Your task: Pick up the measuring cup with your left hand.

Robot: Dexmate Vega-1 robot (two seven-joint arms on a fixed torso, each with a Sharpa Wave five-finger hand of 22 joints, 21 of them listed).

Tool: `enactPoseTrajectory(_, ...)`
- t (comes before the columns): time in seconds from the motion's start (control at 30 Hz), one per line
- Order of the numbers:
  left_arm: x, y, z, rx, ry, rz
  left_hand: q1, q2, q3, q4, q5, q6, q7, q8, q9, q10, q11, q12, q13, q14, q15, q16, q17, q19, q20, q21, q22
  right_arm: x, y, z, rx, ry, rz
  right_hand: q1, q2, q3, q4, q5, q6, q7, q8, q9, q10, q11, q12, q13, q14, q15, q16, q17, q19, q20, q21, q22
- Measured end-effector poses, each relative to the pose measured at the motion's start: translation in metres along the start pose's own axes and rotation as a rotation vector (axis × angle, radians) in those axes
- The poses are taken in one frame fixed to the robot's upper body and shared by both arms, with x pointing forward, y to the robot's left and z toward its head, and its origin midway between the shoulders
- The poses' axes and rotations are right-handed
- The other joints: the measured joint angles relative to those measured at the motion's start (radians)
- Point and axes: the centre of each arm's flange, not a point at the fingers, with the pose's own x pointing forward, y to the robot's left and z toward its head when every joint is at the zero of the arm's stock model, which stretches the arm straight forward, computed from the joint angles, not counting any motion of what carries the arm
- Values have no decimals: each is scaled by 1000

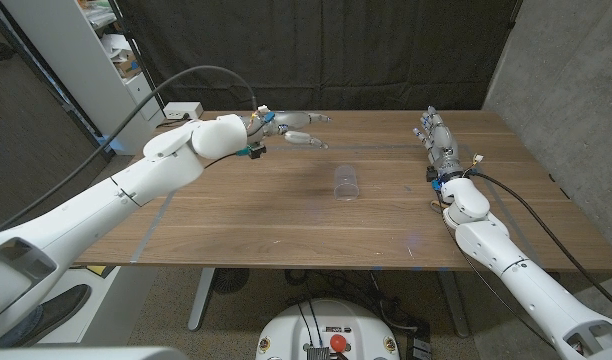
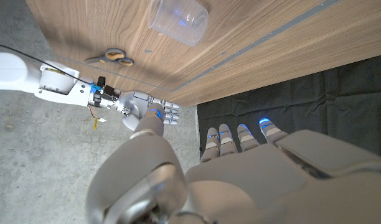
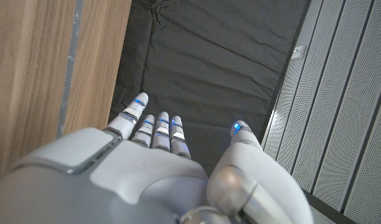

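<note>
We see the left hand raised over the table's far left side, fingers spread apart, holding nothing. The clear measuring cup stands at the table's middle, well apart from it. The right hand, fingers extended, holds nothing at the right.

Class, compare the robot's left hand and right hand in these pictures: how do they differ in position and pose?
The left robot hand is raised above the table's far side, fingers stretched toward the middle; the right robot hand is at the right side, fingers pointing away from the robot. The left is nearer the measuring cup. Both are open, holding nothing.
</note>
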Motion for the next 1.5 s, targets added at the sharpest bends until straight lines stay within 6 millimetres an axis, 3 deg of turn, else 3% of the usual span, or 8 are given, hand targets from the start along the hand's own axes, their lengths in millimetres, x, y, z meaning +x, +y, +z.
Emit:
enactPoseTrajectory(0.3, 7, 3, 11, 104, 8, -46, 54, -4, 19, -5, 7, -29, -21, -4, 0, -20, -20, 0, 5, 0, 0, 0, 0, 12, 1, 0, 0, -2, -4, 1, -5, 3, -9, 0, 0, 0, 0, 0, 0, 0, 0, 0, 0, 0, 0, 0, 0, 0, 0, 0, 0, 0, 0, 0)
enactPoseTrajectory(0.7, 13, 7, 23, 222, 27, -98, 121, -18, 28, -6, 18, -67, -19, -8, 0, -35, -34, -9, 8, -4, 4, 0, 0, 16, 5, 0, 0, -5, -7, 1, -5, 8, -20, 0, 0, 0, 0, 0, 0, 0, 0, 0, 0, 0, 0, 0, 6, 6, 0, 0, 0, 0, 0, 0)
enactPoseTrajectory(1.03, 16, 7, 32, 316, 50, -109, 171, -42, 28, -6, 26, -113, -9, -12, 0, -72, -21, -16, 9, -15, 15, 0, 0, 16, 5, 0, 0, -6, -9, 0, 3, 11, -26, 0, 0, -4, -4, 0, 0, 0, 0, 0, 0, 0, 0, 0, 5, 5, 0, 0, -7, 7, 0, 0)
enactPoseTrajectory(1.33, 19, 6, 36, 398, 63, -105, 199, -54, 31, -3, 26, -118, -14, -12, 0, -77, -27, -16, 14, -23, 16, 0, 0, 16, 5, 0, 0, -7, -10, 2, 11, 5, -36, 0, 0, -4, -4, 0, 0, 0, 0, 0, 0, 0, 0, 0, 5, 5, 0, 0, -7, 7, 0, 0)
enactPoseTrajectory(1.5, 24, -1, 34, 415, 63, -117, 222, -67, 31, -3, 34, -114, -18, -6, 0, -73, -41, -12, 14, -15, 8, 0, 0, 16, 5, 0, 0, -9, -10, 3, 15, 2, -40, 0, 0, -4, -4, 0, 0, 0, 0, 0, 0, 0, 0, 0, 5, 5, 0, 0, -7, 7, 0, 0)
